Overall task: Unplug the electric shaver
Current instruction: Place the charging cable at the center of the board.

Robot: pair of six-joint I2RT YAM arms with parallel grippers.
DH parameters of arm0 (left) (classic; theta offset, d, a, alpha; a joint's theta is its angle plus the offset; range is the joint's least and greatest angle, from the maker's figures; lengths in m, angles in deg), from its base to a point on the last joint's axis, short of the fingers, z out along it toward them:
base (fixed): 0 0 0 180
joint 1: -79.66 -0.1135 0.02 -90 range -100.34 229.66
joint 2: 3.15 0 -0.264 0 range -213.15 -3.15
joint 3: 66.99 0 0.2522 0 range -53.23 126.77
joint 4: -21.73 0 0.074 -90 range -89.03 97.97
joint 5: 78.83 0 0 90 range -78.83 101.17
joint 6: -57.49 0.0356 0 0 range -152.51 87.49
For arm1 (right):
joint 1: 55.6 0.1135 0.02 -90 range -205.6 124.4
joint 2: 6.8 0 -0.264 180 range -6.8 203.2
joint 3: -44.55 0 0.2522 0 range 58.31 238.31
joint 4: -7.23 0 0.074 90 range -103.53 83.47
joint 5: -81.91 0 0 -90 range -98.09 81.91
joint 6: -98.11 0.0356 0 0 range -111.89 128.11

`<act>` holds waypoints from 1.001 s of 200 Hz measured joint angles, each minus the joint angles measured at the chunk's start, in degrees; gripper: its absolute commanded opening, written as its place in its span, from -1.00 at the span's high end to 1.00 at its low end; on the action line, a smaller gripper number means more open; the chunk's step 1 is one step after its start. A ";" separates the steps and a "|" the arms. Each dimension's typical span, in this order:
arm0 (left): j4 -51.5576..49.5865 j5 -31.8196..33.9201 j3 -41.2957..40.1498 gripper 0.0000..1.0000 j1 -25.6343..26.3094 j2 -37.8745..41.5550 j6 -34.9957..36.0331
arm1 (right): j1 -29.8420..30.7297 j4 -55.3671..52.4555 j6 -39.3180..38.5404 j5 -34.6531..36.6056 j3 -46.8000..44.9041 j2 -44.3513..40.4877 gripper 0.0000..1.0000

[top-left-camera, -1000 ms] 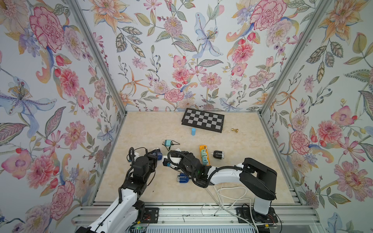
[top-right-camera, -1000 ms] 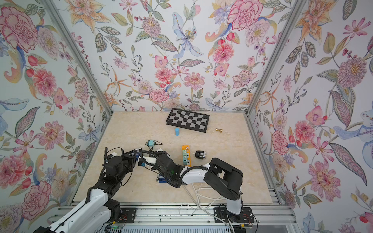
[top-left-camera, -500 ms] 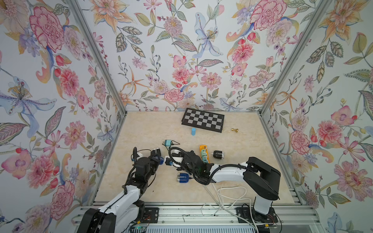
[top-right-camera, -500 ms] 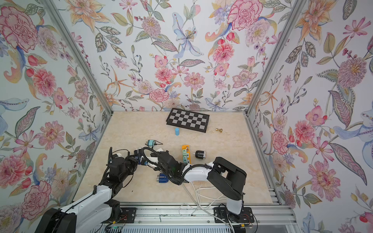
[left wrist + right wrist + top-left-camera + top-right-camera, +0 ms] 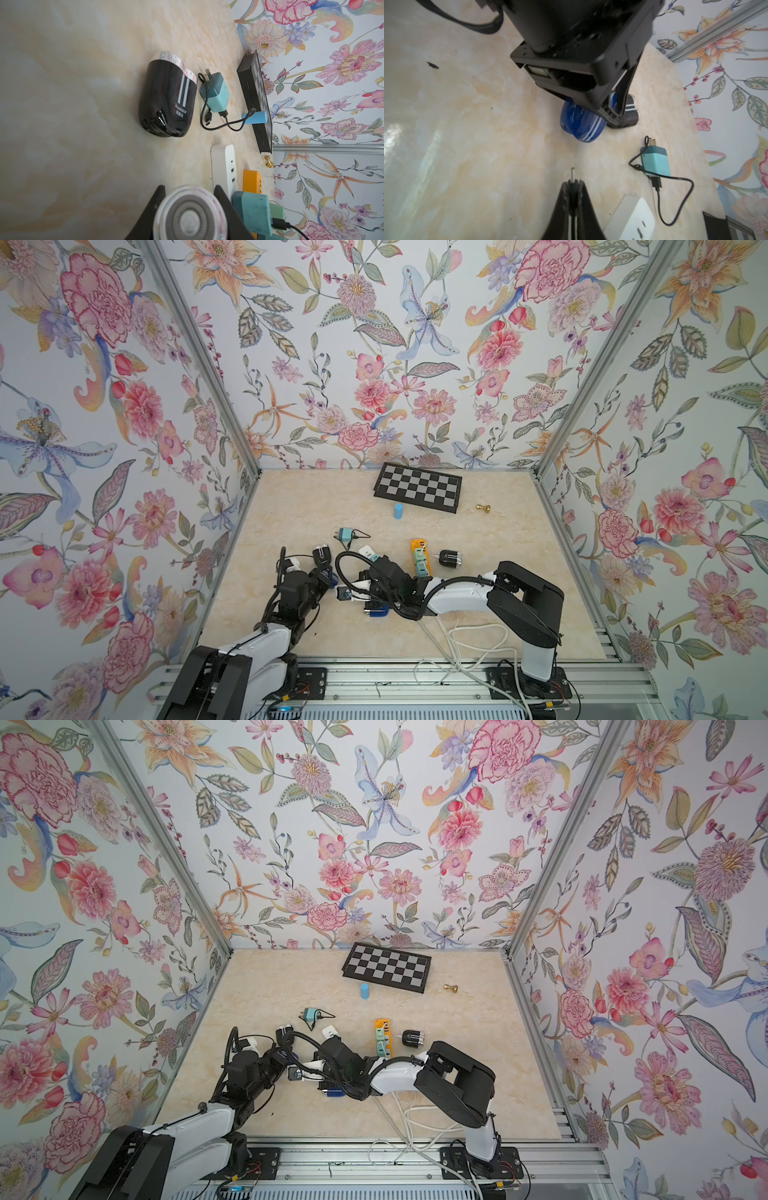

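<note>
My left gripper (image 5: pixel 189 188) is shut on the blue electric shaver (image 5: pixel 579 124). Its round foil head (image 5: pixel 190 216) fills the space between the fingers. In both top views the shaver (image 5: pixel 330 575) (image 5: pixel 286 1055) sits at the left arm's tip. My right gripper (image 5: pixel 572 182) is shut on a cable plug, whose thin metal tip (image 5: pixel 572 172) sticks out past the fingertips. Bare table lies between that tip and the shaver. In the top views the right fingertips are hidden under the wrist.
A black shaver (image 5: pixel 322 552) lies just beyond the left gripper and another (image 5: pixel 450 559) at the right. Nearby are a teal charger (image 5: pixel 345 535) with black cable, a white power strip (image 5: pixel 368 551), an orange socket block (image 5: pixel 419 547), a blue shaver (image 5: pixel 376 611), a chessboard (image 5: pixel 417 492) and white cables (image 5: pixel 457 635).
The left arm has sunk lower and its gripper has shifted slightly toward the front with the blue shaver. The right gripper has also drifted a little frontward. Both grips are unchanged.
</note>
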 measured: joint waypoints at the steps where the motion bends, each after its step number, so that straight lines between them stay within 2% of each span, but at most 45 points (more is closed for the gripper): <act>1: 0.17 -0.02 -0.04 1.00 0.00 -0.11 0.02 | 0.02 -0.22 0.02 -0.09 0.31 0.22 0.73; 8: 1.75 -0.13 -0.72 1.00 0.00 -1.16 0.15 | 0.11 -1.46 0.15 -0.35 1.57 1.07 0.66; 21: 4.52 -0.17 -2.14 1.00 0.00 -2.89 0.22 | 0.26 -3.15 0.61 -0.74 3.28 1.79 0.40; 38: 6.99 -0.20 -3.10 1.00 0.00 -4.90 0.24 | 0.55 -4.26 0.55 -1.84 4.28 1.88 0.18; 57: 10.08 -0.20 -3.10 1.00 0.00 -6.75 0.44 | 0.79 -5.03 1.25 -2.38 4.48 1.88 0.05; 118: 16.09 -0.20 -3.10 1.00 -0.09 -9.03 0.85 | 0.37 -5.27 5.16 -2.38 4.48 0.57 -0.09; 172: 16.09 -1.44 -3.10 1.00 -0.09 -9.44 2.14 | -5.05 -6.12 15.04 -3.13 6.60 -10.34 -0.24; 200: 16.06 -1.49 -3.10 0.83 -0.09 -9.97 2.58 | -8.85 -8.02 21.31 -1.95 8.22 -13.94 -0.25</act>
